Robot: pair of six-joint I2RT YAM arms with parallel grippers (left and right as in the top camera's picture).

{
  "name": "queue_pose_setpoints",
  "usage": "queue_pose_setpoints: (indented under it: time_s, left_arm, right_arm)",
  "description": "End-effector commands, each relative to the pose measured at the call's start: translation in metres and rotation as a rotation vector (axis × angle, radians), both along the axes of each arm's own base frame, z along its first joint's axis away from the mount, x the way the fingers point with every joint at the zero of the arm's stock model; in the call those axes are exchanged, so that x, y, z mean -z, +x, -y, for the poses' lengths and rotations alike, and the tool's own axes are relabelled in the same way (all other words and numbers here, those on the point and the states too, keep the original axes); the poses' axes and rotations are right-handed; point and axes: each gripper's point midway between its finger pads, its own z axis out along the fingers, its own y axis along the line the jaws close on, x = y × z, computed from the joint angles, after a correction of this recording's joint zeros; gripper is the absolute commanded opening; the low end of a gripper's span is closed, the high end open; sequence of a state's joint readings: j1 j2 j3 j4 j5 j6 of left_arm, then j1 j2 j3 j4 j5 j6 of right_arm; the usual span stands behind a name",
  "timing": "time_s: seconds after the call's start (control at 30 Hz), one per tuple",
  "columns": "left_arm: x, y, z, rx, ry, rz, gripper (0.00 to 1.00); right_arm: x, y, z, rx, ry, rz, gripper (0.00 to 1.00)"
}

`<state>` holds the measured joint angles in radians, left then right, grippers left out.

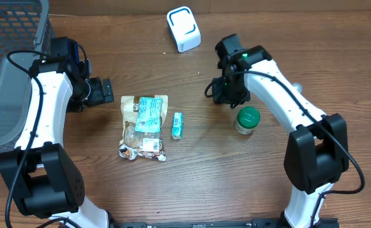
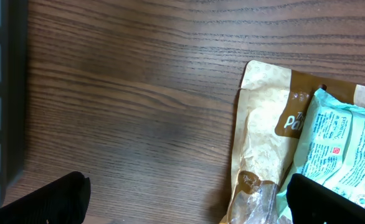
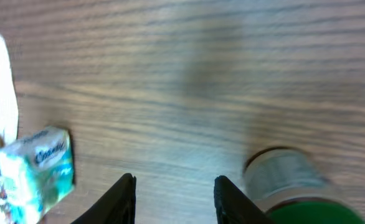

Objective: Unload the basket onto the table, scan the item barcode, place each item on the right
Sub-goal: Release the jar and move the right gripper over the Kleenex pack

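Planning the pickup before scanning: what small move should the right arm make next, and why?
Probably shift the right gripper over the green-lidded jar: its jaws stand apart with nothing between them, and the jar sits just beside them.

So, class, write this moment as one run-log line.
left gripper: open, empty, beside snack pouch | right gripper: open, empty, near green-lidded jar | white scanner: unheld

A table (image 1: 192,183) of dark brown wood with fine grain fills the view under soft, even light. At the table's far left corner stands a grey mesh basket (image 1: 8,25). Beyond the table's far edge runs a narrow pale tan strip (image 1: 287,5), too slim to identify.
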<state>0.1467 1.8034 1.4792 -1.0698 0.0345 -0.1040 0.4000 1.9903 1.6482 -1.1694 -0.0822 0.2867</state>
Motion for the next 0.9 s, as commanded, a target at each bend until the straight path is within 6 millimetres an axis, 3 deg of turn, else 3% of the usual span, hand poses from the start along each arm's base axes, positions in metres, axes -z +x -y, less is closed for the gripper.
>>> queue_pose_setpoints:
  time_s: [0.0,0.33,0.63,0.73,0.87]
  left_arm:
    - [-0.001,0.006,-0.001,0.005,-0.005,0.009,0.99]
    - [-0.001,0.006,-0.001,0.005,-0.005,0.009,1.0]
    - [-0.001,0.006,-0.001,0.005,-0.005,0.009,1.0]
    - [-0.001,0.006,-0.001,0.005,-0.005,0.009,1.0]
    - [-0.001,0.006,-0.001,0.005,-0.005,0.009,1.0]
  right_arm:
    - [0.006,-0.011,0.0,-0.008,-0.004,-0.04,0.36]
    - [0.011,-0.038,0.059,0.038,-0.227,-0.158,0.31]
    - [0.011,-0.036,0.078,0.125,-0.231,-0.177,0.31]
    - [0.011,-0.035,0.064,0.13,-0.15,-0.188,0.31]
    - [0.007,-0.04,0.02,0.032,0.058,-0.217,0.34]
